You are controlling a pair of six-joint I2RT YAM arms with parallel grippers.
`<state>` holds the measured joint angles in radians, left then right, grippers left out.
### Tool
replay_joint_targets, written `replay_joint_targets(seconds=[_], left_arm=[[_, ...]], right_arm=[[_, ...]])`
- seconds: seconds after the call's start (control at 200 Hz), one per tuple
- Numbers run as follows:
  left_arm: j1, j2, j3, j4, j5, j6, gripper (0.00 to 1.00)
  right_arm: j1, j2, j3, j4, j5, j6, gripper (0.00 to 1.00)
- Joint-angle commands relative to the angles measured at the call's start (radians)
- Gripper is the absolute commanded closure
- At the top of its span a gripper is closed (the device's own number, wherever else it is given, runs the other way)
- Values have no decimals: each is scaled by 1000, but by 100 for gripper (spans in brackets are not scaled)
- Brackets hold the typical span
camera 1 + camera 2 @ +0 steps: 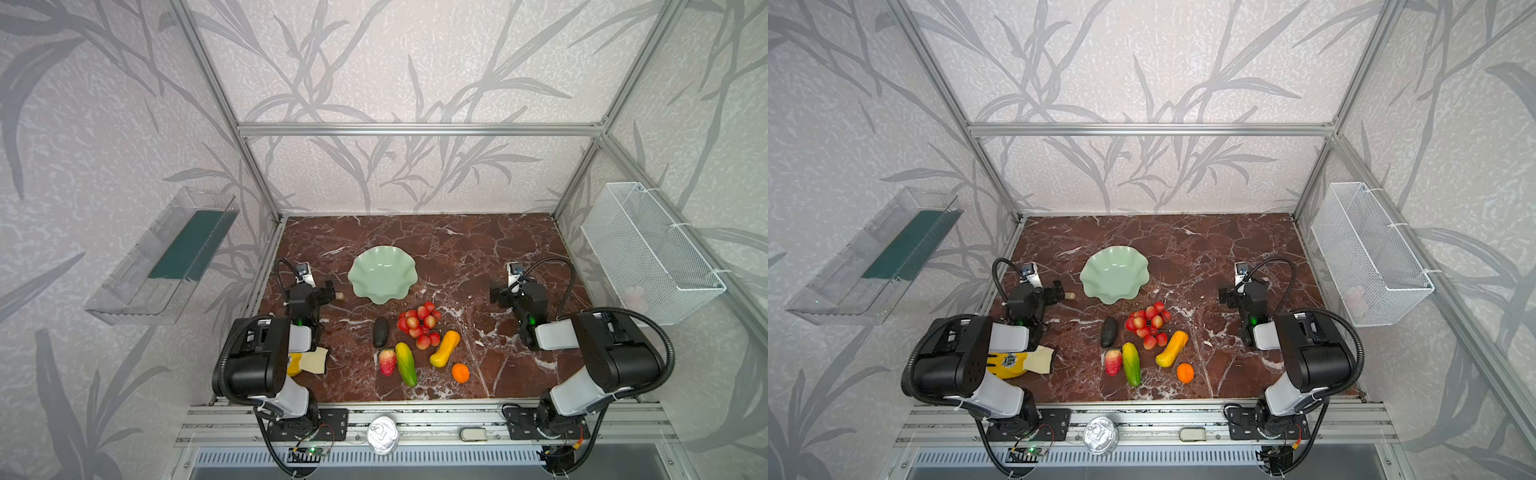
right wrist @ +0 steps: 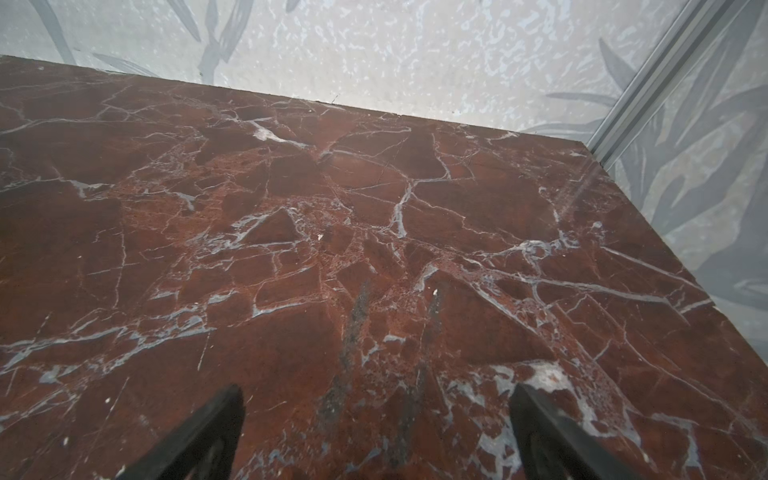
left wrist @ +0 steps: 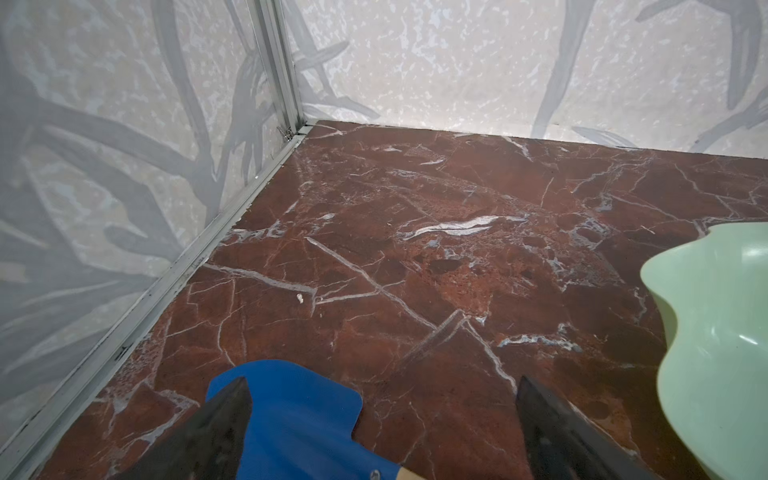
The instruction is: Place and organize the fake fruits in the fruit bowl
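On the red marble table [image 1: 465, 249], taken in both top views with 12 o'clock at the back wall: fruit bowl [image 1: 374, 268], pale mint with a wavy rim, standing empty just left of centre. Loose on the marble at its 5 to 6 o'clock, none touching it:
- red grape cluster [image 1: 419, 326], nearest
- dark avocado [image 1: 380, 332], just beside the grapes at their 9 o'clock
- yellow-orange gourd [image 1: 445, 348], at their 4 o'clock
- small orange [image 1: 460, 372], at the gourd's 5 o'clock
- red strawberry-like piece [image 1: 387, 362] and yellow-green oblong [image 1: 406, 364], side by side at the avocado's 6 o'clock, contact unclear

Left gripper [image 3: 381, 384] at the bowl's 9 o'clock, fingers spread wide, gripping nothing, one finger over a blue spade blade [image 3: 291, 419]. Right gripper [image 2: 376, 390] at the bowl's 3 o'clock, well apart from it, fingers likewise spread above bare marble. Yellow and cream glove [image 1: 309, 360] at the bowl's 7 o'clock, partly under the left arm.
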<state>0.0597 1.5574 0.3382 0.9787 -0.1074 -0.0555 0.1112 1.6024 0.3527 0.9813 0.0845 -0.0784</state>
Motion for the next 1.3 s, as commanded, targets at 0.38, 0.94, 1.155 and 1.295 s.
replay_joint_targets(seconds=[0.38, 0.94, 1.155, 1.295], left_arm=[[-6, 6, 18, -3, -17, -7, 1], [-48, -167, 67, -242, -44, 24, 1], [-51, -475, 248, -797, -45, -269, 1], [-43, -610, 241, -859, 203, -305, 1]], right_arm=[[0, -13, 15, 12, -2, 6, 1], [-1, -21, 16, 7, 7, 11, 1], [1, -330, 158, -476, 96, 128, 1], [-10, -486, 228, -678, 33, 316, 1]])
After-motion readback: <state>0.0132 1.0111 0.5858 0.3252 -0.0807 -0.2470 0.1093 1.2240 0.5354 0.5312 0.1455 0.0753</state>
